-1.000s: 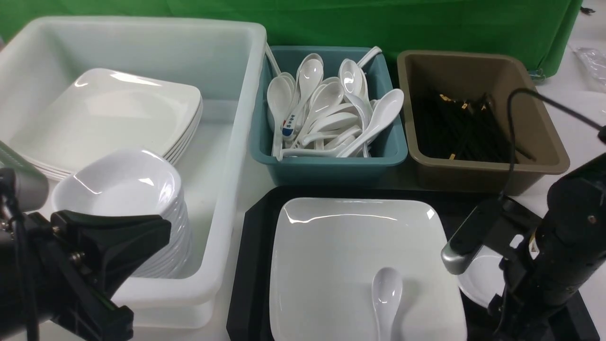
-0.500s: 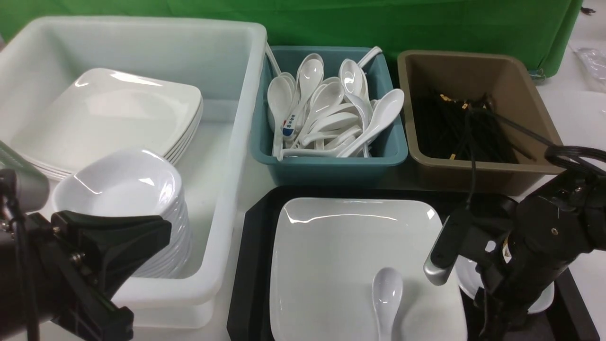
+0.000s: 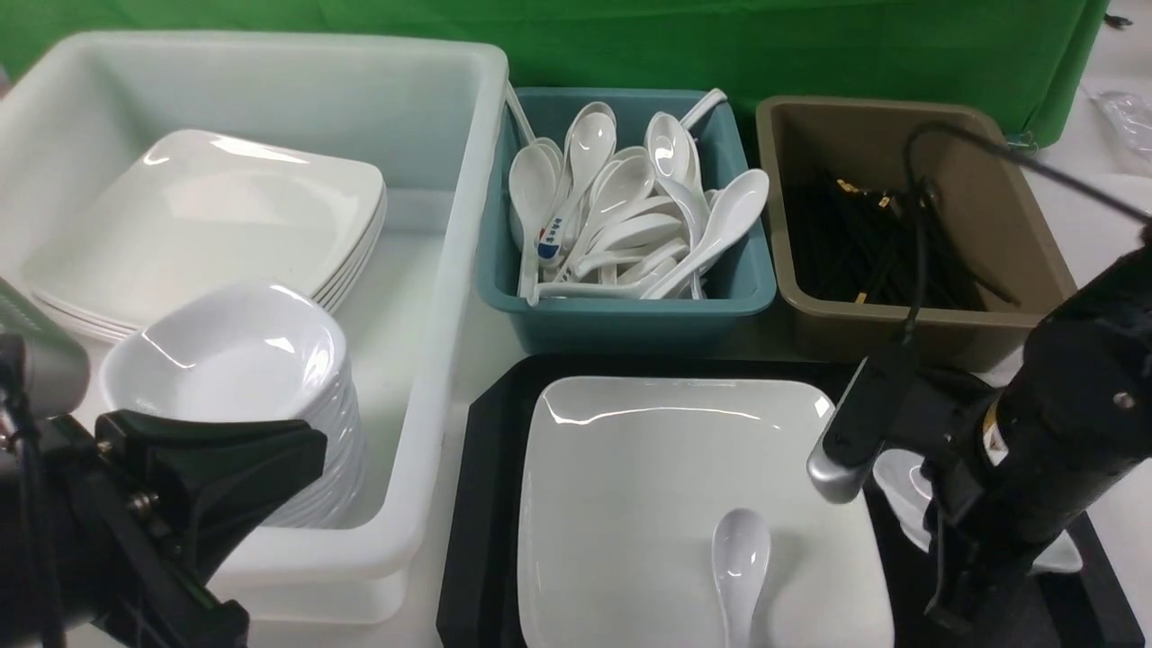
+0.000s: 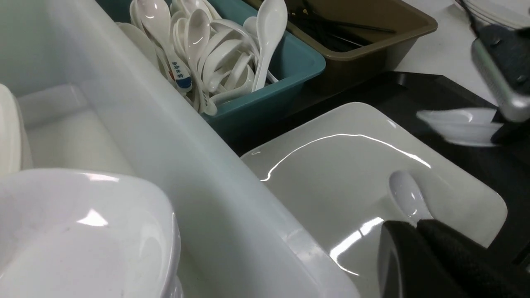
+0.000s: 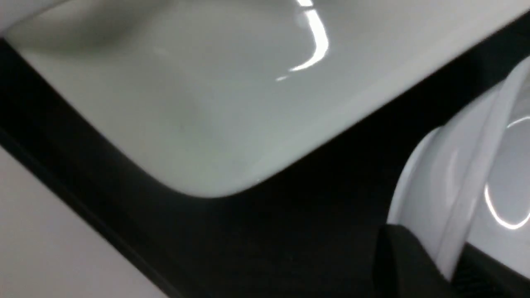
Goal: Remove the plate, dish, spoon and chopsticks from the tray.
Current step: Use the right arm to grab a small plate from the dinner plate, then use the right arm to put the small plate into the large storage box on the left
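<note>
1. We see the right gripper pinching the dish by its rim, tilted over the tray, beside the plate.
2. The spoon lies on the plate.
3. The left gripper looks pressed together, by the white tub.

Printed spoon: a short column of small blue characters runs down the white handle, with a blue and red patch at the handle's end.
Legibility: the characters are too small and blurred to read in either view that shows them.
Where: in the teal bin.
Other text: none readable.
</note>
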Controlling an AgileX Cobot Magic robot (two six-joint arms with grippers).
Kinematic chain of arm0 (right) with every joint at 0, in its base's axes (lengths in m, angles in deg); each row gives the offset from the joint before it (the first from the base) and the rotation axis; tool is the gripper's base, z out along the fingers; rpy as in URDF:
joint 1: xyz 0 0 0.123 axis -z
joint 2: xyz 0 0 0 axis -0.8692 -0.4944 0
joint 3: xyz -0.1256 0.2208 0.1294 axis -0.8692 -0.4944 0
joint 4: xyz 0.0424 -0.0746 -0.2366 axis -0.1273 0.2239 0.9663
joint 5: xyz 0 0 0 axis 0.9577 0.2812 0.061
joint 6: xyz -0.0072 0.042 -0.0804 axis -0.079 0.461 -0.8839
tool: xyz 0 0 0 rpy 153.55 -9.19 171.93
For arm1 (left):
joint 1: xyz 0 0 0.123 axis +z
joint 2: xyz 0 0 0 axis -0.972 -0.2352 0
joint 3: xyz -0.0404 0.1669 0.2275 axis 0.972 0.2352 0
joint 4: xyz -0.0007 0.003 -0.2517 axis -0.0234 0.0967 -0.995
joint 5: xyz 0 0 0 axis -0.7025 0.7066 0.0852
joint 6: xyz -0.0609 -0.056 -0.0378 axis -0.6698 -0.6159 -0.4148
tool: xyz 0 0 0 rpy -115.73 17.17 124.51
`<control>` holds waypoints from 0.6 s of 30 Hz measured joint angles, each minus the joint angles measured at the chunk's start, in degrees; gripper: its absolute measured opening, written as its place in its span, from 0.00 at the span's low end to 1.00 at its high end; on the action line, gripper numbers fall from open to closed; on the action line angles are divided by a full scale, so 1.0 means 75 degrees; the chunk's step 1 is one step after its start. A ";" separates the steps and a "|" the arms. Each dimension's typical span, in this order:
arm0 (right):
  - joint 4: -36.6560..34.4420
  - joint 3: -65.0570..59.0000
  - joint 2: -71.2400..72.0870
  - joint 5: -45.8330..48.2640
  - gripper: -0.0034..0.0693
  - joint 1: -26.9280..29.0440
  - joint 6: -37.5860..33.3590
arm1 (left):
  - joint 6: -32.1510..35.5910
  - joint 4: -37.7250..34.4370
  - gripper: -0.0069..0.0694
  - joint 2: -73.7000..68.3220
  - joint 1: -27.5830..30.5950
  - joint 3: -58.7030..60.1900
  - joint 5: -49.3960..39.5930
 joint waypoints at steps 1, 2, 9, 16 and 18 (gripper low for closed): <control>0.0000 0.0248 0.0242 0.0266 0.13 -0.0137 0.0173 | 0.0000 0.0077 0.11 0.0000 0.0000 0.0000 -0.0046; 0.0029 0.0663 0.0526 0.0537 0.13 -0.0380 0.0380 | -0.0008 0.0229 0.11 0.0000 0.0000 -0.0009 -0.0135; 0.0065 0.2844 0.0474 0.0740 0.12 -0.2140 0.0600 | -0.2216 0.2476 0.11 0.0083 0.0000 -0.1015 -0.1336; -0.0003 0.6157 -0.2167 0.0147 0.12 -0.3883 0.0057 | -0.5704 0.6449 0.11 0.1191 0.0000 -0.2353 -0.4170; -0.0005 0.7231 -0.3166 0.0139 0.12 -0.4051 -0.0109 | -0.6102 0.7102 0.11 0.1754 0.0000 -0.2412 -0.4678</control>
